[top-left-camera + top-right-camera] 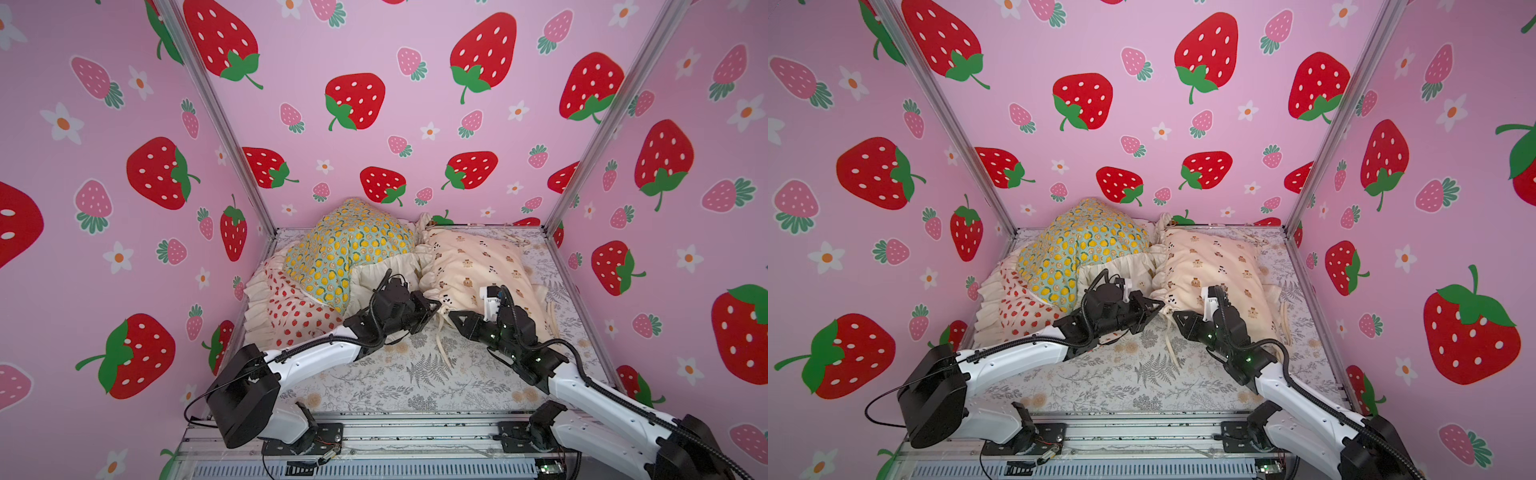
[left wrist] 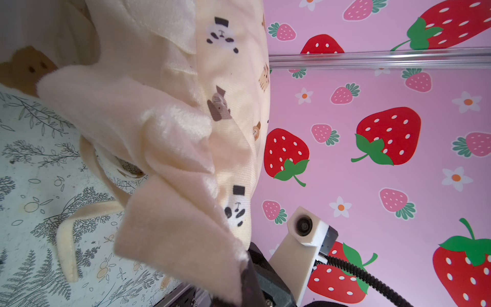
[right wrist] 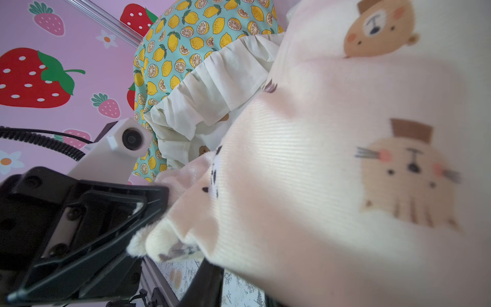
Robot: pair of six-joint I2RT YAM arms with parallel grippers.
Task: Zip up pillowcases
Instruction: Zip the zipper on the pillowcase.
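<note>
centre frame: left tool (image 1: 434,306) clenched on cream bear pillowcase (image 1: 469,257) corner (plush edge); right tool (image 1: 454,320) just beside it, grip: cannot tell.

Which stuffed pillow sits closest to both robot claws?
The cream pillowcase with small bears, on the right. The left gripper and right gripper meet at its near corner; the mint lemon pillowcase and red-strawberry pillowcase lie stacked leftward.

We see a worktop (image 1: 365,395) spread with grey fern print. On it, a strawberry pillowcase (image 1: 286,309) lies toward ten o'clock and a bear pillowcase (image 1: 469,262) toward one o'clock, its cream tie (image 1: 440,340) trailing to the centre.
</note>
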